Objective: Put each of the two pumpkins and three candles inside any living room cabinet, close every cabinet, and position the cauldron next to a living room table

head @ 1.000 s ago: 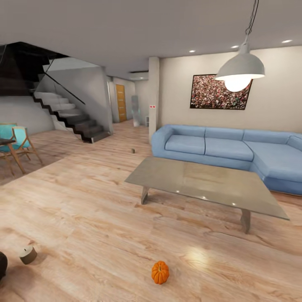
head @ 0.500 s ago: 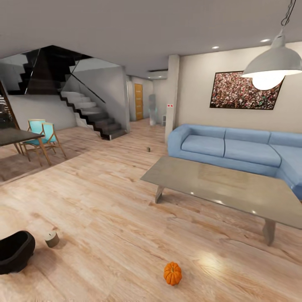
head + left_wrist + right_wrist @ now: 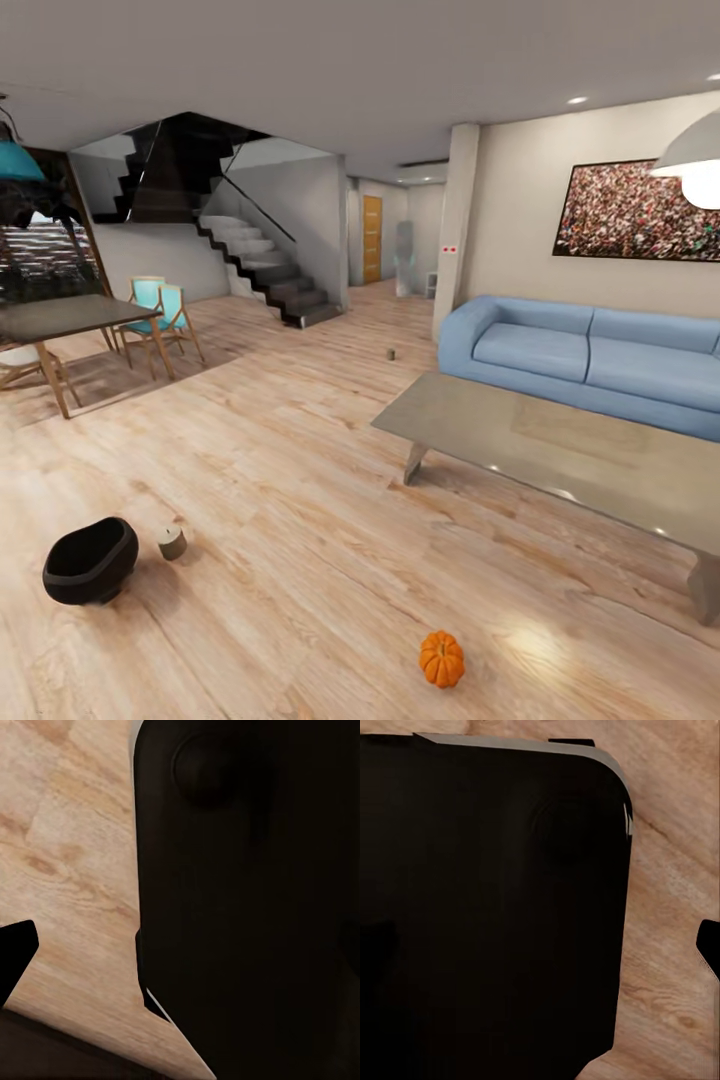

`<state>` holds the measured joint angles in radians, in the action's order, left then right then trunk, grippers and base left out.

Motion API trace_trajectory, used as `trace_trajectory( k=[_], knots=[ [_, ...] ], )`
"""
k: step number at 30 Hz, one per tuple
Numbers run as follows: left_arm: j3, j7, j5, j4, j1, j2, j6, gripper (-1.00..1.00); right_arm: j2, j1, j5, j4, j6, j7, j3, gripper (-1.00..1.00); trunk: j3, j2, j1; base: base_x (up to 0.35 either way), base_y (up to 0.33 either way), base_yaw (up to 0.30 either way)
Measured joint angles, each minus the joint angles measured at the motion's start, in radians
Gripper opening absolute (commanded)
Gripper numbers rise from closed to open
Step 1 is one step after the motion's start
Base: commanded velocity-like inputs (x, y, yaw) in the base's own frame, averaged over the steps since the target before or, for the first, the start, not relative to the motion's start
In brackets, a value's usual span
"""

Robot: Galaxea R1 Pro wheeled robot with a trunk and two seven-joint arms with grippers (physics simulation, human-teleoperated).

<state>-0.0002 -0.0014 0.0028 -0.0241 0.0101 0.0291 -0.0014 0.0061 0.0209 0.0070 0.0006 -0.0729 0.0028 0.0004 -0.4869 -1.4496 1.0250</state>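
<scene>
One orange pumpkin lies on the wood floor close in front of me. To the left on the floor sits the black cauldron, with a short brown candle just beside it. A second candle stands far off on the floor near the sofa's end. In the left wrist view a dark fingertip edges in over floorboards next to a black body panel. In the right wrist view another dark fingertip shows the same way. The cabinet is out of view.
A low grey coffee table stands to the right before a blue sofa. At the left are a dining table and turquoise chairs. Dark stairs rise at the back, with a hallway beyond.
The head view has turned left, so the whole room has slid right in the picture. The cauldron has come fully into view, and more of the dining table shows. Nothing on the floor has moved.
</scene>
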Motion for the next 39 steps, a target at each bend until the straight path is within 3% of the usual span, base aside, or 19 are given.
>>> trace_trajectory(
  k=[39],
  knots=[
    [0.000,0.000,0.000,0.000,0.000,0.000,0.000,1.00,0.000,0.000,0.003,0.000,0.000,0.000,0.001,1.00,-0.018,0.000,0.000,0.000,0.000,0.269]
  ],
)
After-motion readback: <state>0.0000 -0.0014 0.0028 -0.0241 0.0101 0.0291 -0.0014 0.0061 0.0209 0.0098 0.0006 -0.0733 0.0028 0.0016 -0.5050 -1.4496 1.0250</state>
